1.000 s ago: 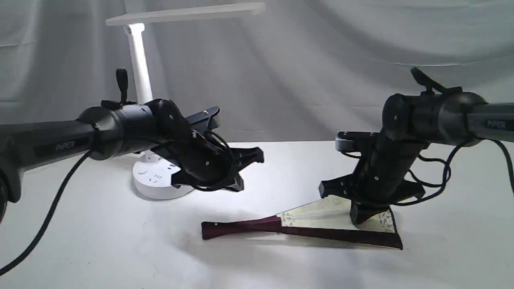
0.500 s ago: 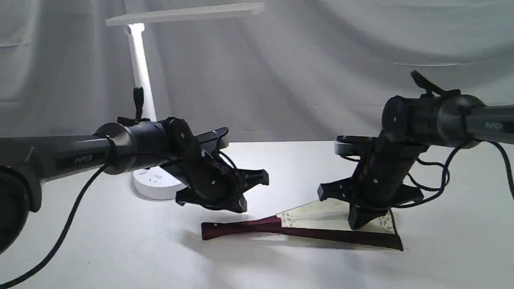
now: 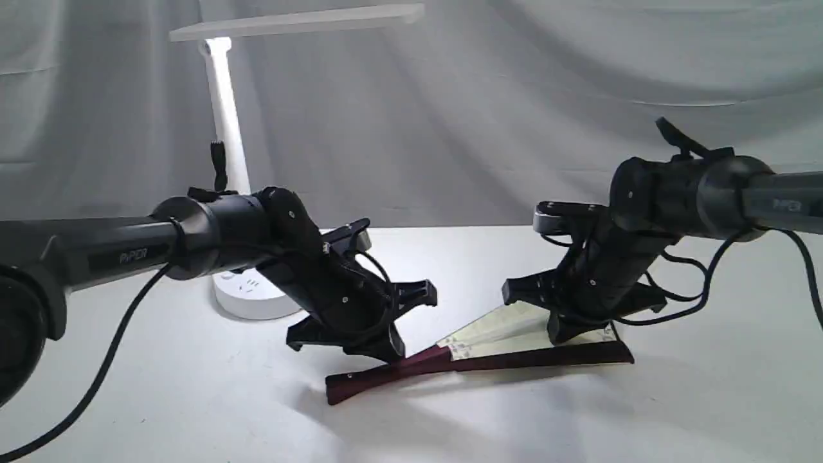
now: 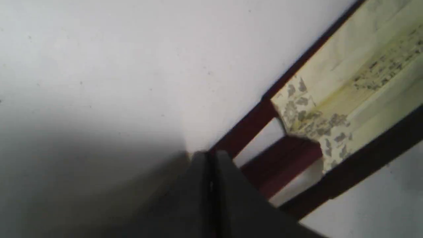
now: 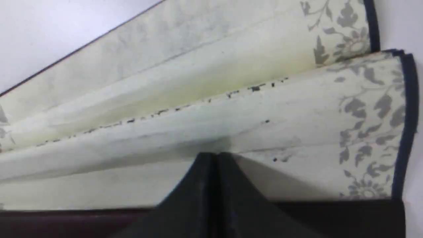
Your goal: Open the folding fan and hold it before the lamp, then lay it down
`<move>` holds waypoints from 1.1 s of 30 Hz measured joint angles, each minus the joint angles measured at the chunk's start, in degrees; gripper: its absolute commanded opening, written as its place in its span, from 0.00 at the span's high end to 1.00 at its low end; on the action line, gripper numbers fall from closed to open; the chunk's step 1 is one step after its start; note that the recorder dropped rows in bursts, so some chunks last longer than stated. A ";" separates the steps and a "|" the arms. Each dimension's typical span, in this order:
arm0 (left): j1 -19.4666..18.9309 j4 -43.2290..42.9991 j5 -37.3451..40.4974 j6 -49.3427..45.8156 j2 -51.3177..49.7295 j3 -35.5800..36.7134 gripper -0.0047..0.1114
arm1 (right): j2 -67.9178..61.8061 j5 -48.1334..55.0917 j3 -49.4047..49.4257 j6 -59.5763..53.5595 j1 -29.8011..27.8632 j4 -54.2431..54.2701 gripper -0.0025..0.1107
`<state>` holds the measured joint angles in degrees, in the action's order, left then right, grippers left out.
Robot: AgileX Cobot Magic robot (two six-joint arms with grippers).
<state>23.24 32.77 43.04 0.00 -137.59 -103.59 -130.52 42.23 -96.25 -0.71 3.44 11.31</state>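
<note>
The folding fan [image 3: 514,341] lies partly spread on the white table, its maroon handle end [image 3: 360,382] pointing left and its cream leaf to the right. My left gripper [image 3: 392,350] is shut, and its tip meets a maroon rib [image 4: 244,127] near the handle. My right gripper [image 3: 558,334] is shut too, its closed tip pressed onto the pleated leaf [image 5: 231,109] just above the dark guard [image 5: 347,218]. Neither holds anything between its fingers. The white lamp [image 3: 222,109] stands at the back left, with its light bar [image 3: 296,20] overhead.
The lamp's round base [image 3: 247,296] sits behind my left arm. Grey draped cloth [image 3: 514,96] backs the table. A black cable [image 3: 83,392] hangs from the left arm, and cable loops [image 3: 694,289] hang from the right wrist.
My left gripper has dropped down and rightward onto the fan's ribs. The right gripper shifted slightly left on the leaf. The fan has turned, its right end swinging back and its handle end forward.
</note>
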 measured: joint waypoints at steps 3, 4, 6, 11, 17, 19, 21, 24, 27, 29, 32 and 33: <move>0.13 0.68 0.61 0.00 0.00 0.00 0.96 | -0.12 -1.00 0.00 0.00 0.00 0.00 0.98; 0.13 1.00 0.80 0.00 0.00 0.00 0.96 | -0.36 -1.12 0.00 0.00 0.00 0.00 0.98; 0.55 1.29 0.73 0.00 0.00 0.00 0.96 | -1.19 -1.53 0.00 -0.20 0.00 0.46 0.98; 3.16 1.76 0.82 0.00 0.00 0.00 0.96 | -1.83 -4.32 0.00 -1.24 0.00 0.96 0.98; 6.05 2.02 0.71 -0.40 0.00 0.00 0.96 | -2.32 -8.12 0.00 -1.46 0.00 1.73 0.98; 6.67 2.66 0.71 -0.40 0.00 0.00 0.96 | -2.41 -9.34 0.00 -1.58 0.00 2.23 0.98; 7.06 3.18 0.60 -0.40 0.00 0.00 0.96 | -2.66 -10.89 0.00 -1.83 0.00 3.70 0.98; 7.87 5.00 -0.30 -0.40 0.16 0.00 0.96 | -2.89 -13.33 0.00 -3.09 0.00 6.19 0.98; 8.12 6.30 -1.07 -0.40 0.16 0.00 0.96 | -3.17 -14.01 -0.85 -4.80 0.00 7.25 0.98; 8.12 6.55 -1.29 -0.40 0.02 0.00 0.96 | -3.38 -13.54 -2.35 -5.37 0.00 7.50 0.98; 8.12 6.55 -1.29 -1.39 0.80 0.00 0.96 | -3.50 -10.28 -5.57 -5.78 0.00 7.83 0.98; 8.12 6.09 -1.06 -2.53 1.42 0.00 0.96 | -3.50 -9.19 -6.40 -5.78 0.00 7.93 0.98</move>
<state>31.36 38.86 41.97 -2.53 -136.16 -103.59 -134.02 33.03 -102.65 -6.49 3.44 19.24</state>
